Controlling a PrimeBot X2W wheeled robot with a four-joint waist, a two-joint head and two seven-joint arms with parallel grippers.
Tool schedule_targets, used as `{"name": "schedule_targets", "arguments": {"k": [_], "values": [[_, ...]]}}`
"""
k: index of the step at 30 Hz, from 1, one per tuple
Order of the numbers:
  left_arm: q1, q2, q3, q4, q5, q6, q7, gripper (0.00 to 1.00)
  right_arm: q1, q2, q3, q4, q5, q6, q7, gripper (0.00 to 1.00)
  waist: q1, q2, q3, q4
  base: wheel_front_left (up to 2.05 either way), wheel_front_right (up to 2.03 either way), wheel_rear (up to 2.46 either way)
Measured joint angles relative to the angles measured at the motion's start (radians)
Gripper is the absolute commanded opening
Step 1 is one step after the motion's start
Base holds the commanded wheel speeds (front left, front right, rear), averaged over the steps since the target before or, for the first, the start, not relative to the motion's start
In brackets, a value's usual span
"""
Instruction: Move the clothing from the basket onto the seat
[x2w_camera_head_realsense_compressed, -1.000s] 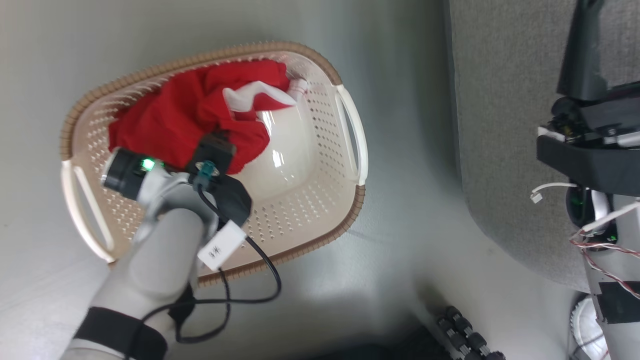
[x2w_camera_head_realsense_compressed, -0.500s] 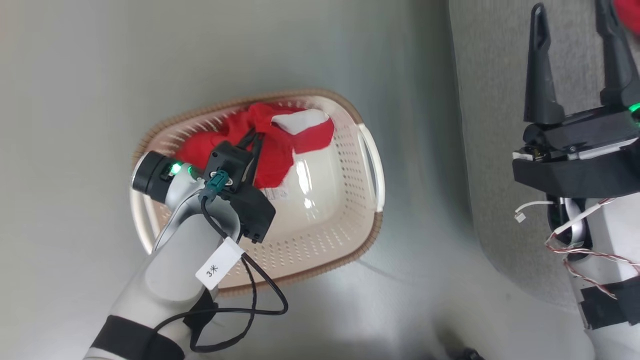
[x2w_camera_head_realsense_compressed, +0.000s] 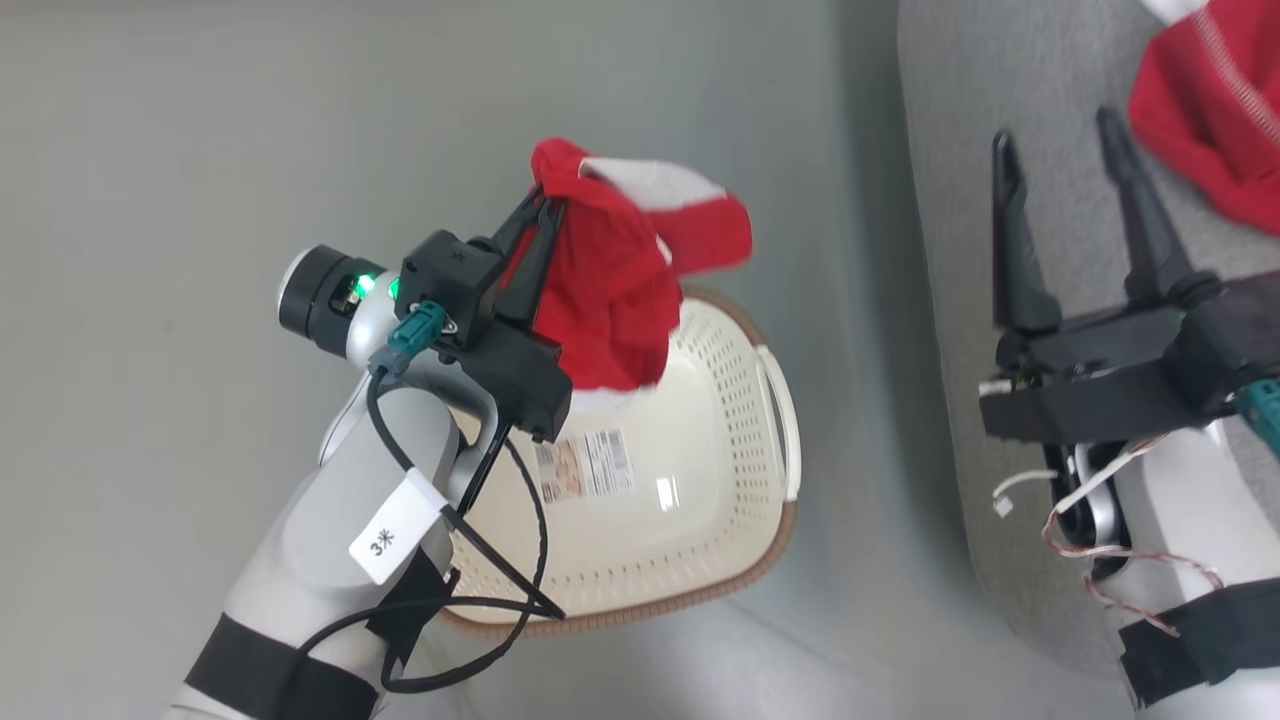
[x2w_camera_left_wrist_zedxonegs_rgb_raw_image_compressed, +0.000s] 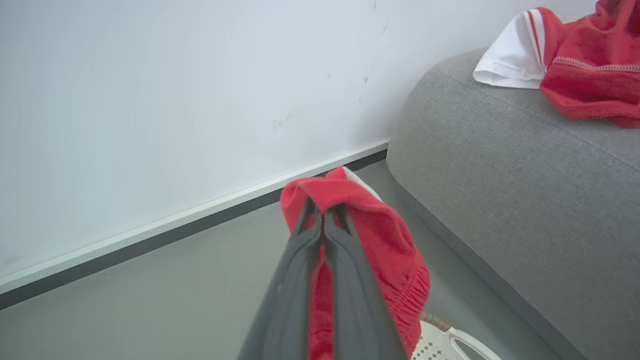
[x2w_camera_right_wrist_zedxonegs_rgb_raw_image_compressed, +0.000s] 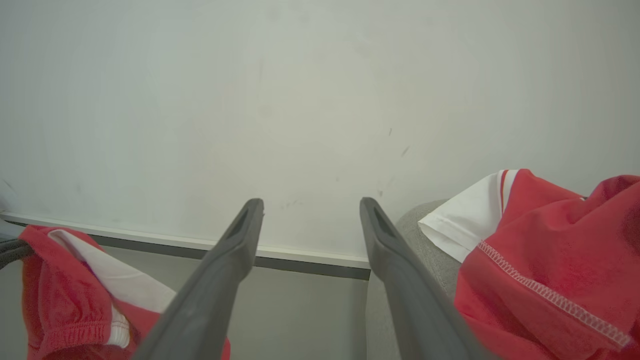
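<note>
The basket (x2w_camera_head_realsense_compressed: 740, 440) is glossy cream plastic, its brown rim (x2w_camera_head_realsense_compressed: 787, 525) ribbed and matt, with a printed paper label (x2w_camera_head_realsense_compressed: 585, 465) on its smooth bottom. The red shorts (x2w_camera_head_realsense_compressed: 610, 290) and the red jersey (x2w_camera_head_realsense_compressed: 1210, 130) are soft matt cloth, the jersey edged with raised white stitching, and the seat (x2w_camera_head_realsense_compressed: 960, 200) is coarse grey woven fabric. The right gripper (x2w_camera_head_realsense_compressed: 1055, 130) has fingers of matt dark plastic; the floor (x2w_camera_head_realsense_compressed: 150, 250) is smooth with a dull sheen.

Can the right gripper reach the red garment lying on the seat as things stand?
Probably yes: the right gripper is open over the seat, and the red garment lies just to the right of its fingers, with nothing between them.
</note>
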Motion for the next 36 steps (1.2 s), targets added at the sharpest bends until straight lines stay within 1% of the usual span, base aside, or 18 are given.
{"name": "schedule_targets", "arguments": {"k": [4, 13, 19, 25, 36], "values": [[0.000, 0.000, 0.006, -0.025, -0.001, 0.000, 0.000, 0.00, 0.021, 0.001, 0.001, 0.025, 0.003, 0.002, 0.000, 1.00, -0.0001, 0.0000, -0.046, 0.010, 0.00, 0.00, 0.00], [0.000, -0.005, 0.011, -0.052, -0.026, -0.009, 0.000, 0.00, 0.064, 0.018, 0.029, 0.103, 0.005, 0.030, 0.001, 1.00, -0.0001, 0.0000, -0.184, 0.025, 0.00, 0.00, 0.00], [-0.001, -0.007, 0.016, -0.030, -0.030, -0.008, 0.000, 0.00, 0.093, 0.027, 0.059, 0.151, 0.005, 0.055, 0.001, 1.00, 0.0000, -0.0001, -0.275, 0.025, 0.00, 0.00, 0.00], [0.008, -0.009, -0.002, -0.002, -0.034, -0.009, 0.000, 0.00, 0.136, 0.035, 0.091, 0.191, 0.005, 0.089, 0.001, 1.00, 0.0000, 0.0000, -0.366, 0.024, 0.00, 0.00, 0.00], [0.064, -0.013, -0.031, 0.030, -0.053, -0.018, 0.000, 0.00, 0.160, 0.074, 0.212, 0.268, 0.003, 0.142, 0.001, 1.00, 0.0000, 0.0000, -0.529, 0.030, 0.00, 0.00, 0.00]]}}
